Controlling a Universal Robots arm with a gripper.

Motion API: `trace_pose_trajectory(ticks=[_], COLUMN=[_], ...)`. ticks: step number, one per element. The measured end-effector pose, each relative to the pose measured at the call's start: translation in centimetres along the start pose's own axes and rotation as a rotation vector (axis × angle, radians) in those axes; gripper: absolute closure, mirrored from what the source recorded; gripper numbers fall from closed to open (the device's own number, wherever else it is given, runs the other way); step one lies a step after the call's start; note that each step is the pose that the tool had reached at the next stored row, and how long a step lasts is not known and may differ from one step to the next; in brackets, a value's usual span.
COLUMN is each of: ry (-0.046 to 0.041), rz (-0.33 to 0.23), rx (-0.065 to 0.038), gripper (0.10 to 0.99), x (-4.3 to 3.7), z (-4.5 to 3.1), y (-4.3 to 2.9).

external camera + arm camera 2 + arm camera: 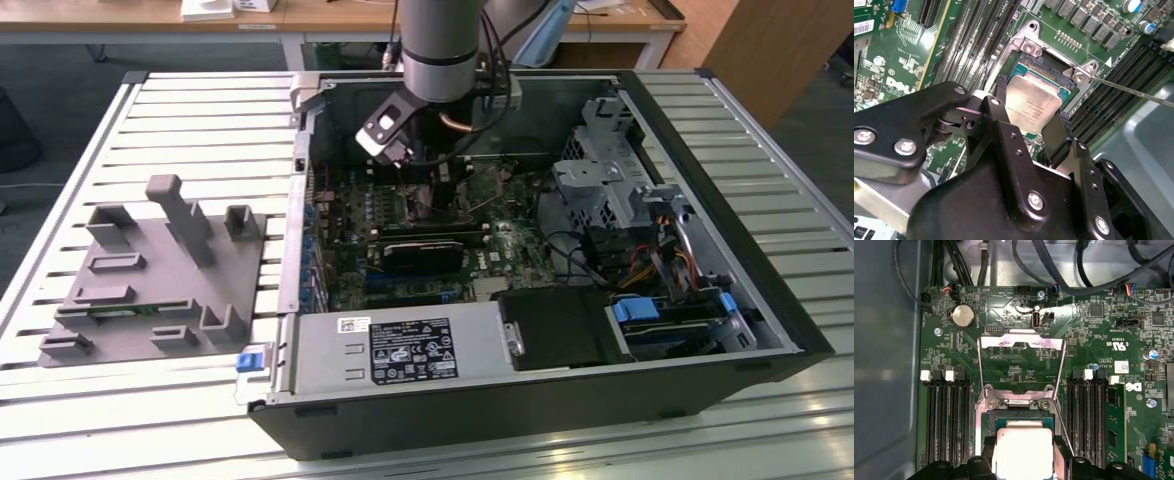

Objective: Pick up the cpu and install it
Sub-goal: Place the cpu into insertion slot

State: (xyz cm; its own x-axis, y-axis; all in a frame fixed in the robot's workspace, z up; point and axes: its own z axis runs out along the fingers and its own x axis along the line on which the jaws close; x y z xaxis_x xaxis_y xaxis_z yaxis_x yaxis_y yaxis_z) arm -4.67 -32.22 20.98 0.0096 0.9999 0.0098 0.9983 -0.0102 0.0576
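- Arm (439, 45): smooth grey cylindrical link with a darker band near its lower end.
- Cables (494, 55): thin leads alongside the link, apparently dark with some red.
- Wrist camera block (384, 130): black housing with a pale face.
- Pincer (1029, 120): matt black, built from angular plates joined at pivots.
- Fingers (1004, 125): two narrow black bars, small holes along their faces.
- Screws (1035, 200): round silver heads set into the black plates.
- Side bracket (899, 125): rounded black plate carrying two further silver screws.

White printed label (411, 352) on power supply (324, 362), faint print on cpu (1033, 107) lid, white silkscreen marks across motherboard (1019, 365); most not clearly legible.
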Motion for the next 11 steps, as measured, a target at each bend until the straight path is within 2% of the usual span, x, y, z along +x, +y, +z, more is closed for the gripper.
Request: trace_pose_trajectory(ticks=[5, 11], ry=[0.0001, -0.0001], rz=[0.0, 0.0], rx=[0.0, 0.0], gripper=[0.553, 0.553], x=[0.01, 0.21], z=[0.53, 0.81], y=[-0.03, -0.05])
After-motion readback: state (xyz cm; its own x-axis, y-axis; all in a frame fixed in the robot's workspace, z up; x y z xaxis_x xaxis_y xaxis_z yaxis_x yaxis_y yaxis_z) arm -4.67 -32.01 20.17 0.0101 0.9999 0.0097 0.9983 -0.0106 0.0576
